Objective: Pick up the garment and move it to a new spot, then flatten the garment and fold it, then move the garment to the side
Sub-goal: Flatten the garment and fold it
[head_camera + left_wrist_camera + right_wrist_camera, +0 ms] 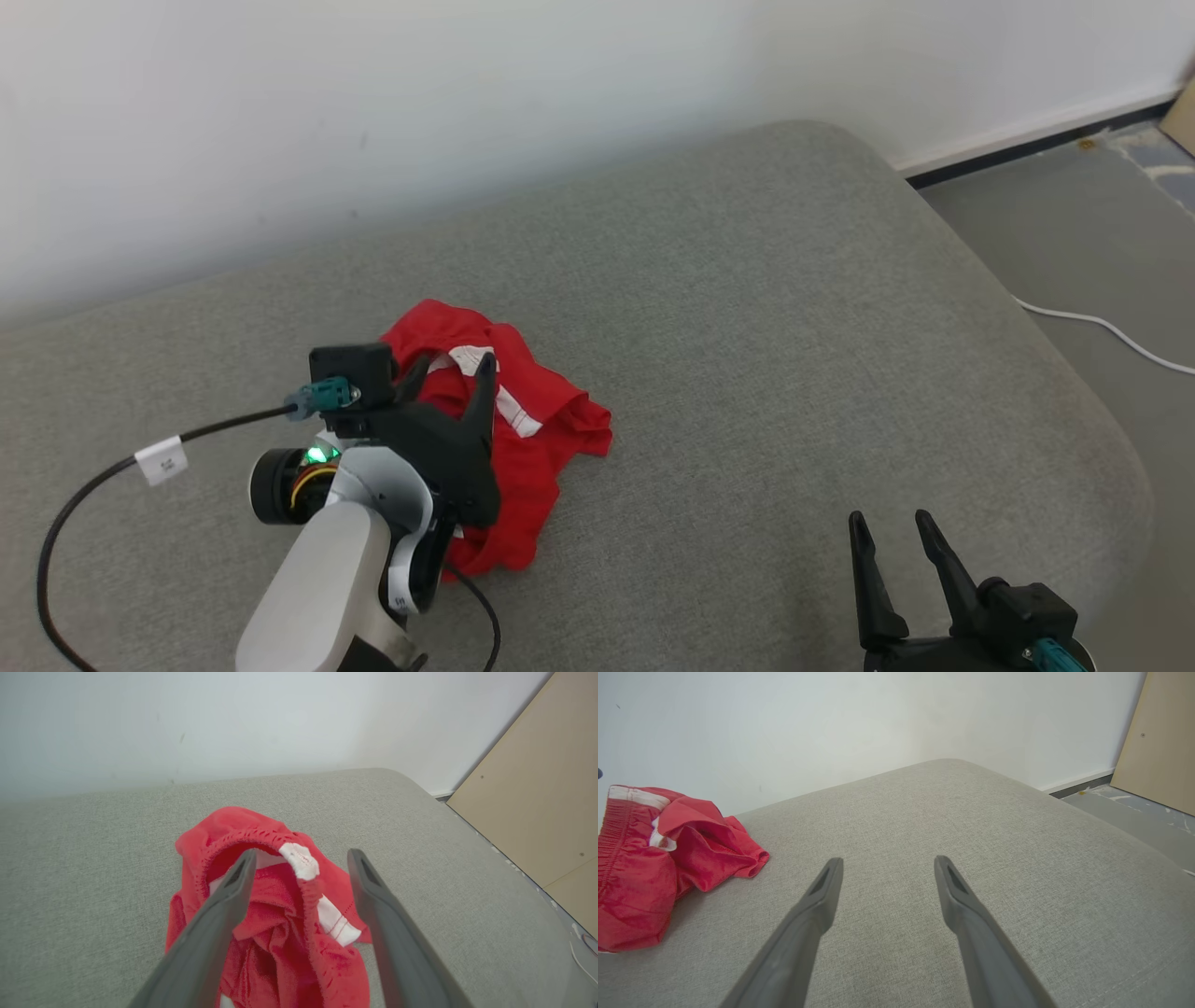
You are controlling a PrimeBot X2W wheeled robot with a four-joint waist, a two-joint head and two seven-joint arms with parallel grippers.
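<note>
garment (537, 448): red, lying crumpled in a heap on the cushion, left of its middle in the head view; it is not spread flat.
white strips (513, 411): short pieces of white cloth show between the red folds; in the left wrist view a stitched elastic edge makes a loop at the far end of the heap.
cushion (766, 308): a big grey woven surface with a rounded corner at the far right; its far edge meets the wall.
wall (373, 112): plain white, directly behind the cushion.
floor (1064, 224): grey, to the right of the cushion, with a dark baseboard (1027, 145) at the foot of the wall and a thin white cord (1106, 324) lying on it.
board (1157, 742): light brown, standing at the right side in both wrist views.
left forearm (317, 588): pale, rising from the bottom left; a black cable (89, 490) with a white tag (161, 459) loops from the wrist over the cushion.
left gripper (453, 364): low over the heap, pointing toward the wall, fingers spread wide with a raised red fold between them; they clamp nothing, and I cannot tell if the tips touch the cloth.
right gripper (889, 515): at the lower right, fingers pointing up and spread wide, holding nothing, over bare cushion and well apart from the garment.
</note>
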